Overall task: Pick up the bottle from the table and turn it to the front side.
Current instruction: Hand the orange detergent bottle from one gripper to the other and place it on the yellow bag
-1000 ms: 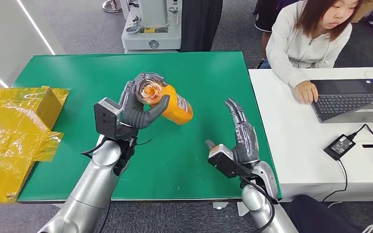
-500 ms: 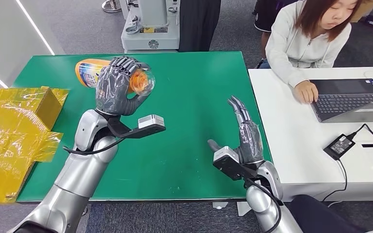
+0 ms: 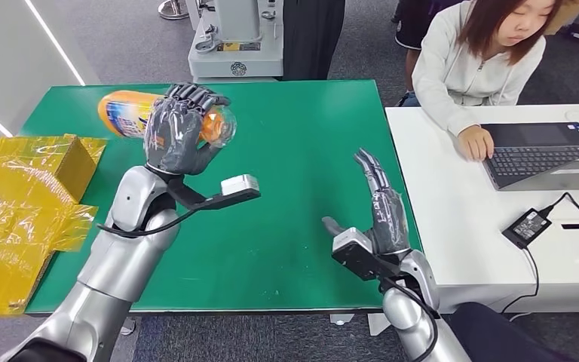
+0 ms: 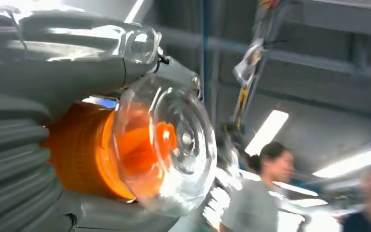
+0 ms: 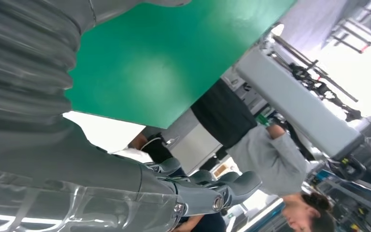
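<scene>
Head view shows the left hand [image 3: 175,136] wrapped around an orange bottle [image 3: 124,113], lifted off the green counter [image 3: 301,143] near its far left part. The bottle lies roughly sideways in the grasp: its clear cap end points toward the middle of the counter, its base toward the yellow wrapped boxes [image 3: 22,204]. A blue and white patch of label shows on the body beyond the fingers [image 3: 192,94], which curl over the neck and shoulder. In the left wrist view the clear cap [image 4: 166,145] faces the camera, with the orange body seated in the palm.

The right hand [image 3: 381,207] stands upright near the counter's right edge, its fingers spread and holding nothing, well apart from the bottle.

The step in hand looks like the turn itself. To do it well, I would roll the wrist smoothly rather than shift the fingers, since the grip sits near the cap end and the heavier body hangs out past the hand. Keeping the squeeze steady should stop the smooth plastic slipping. Stop once the label fully faces front, and keep the bottle over the counter in case it drops.

A person [image 3: 482,53] types on a laptop [image 3: 550,154] at the adjoining white counter.
</scene>
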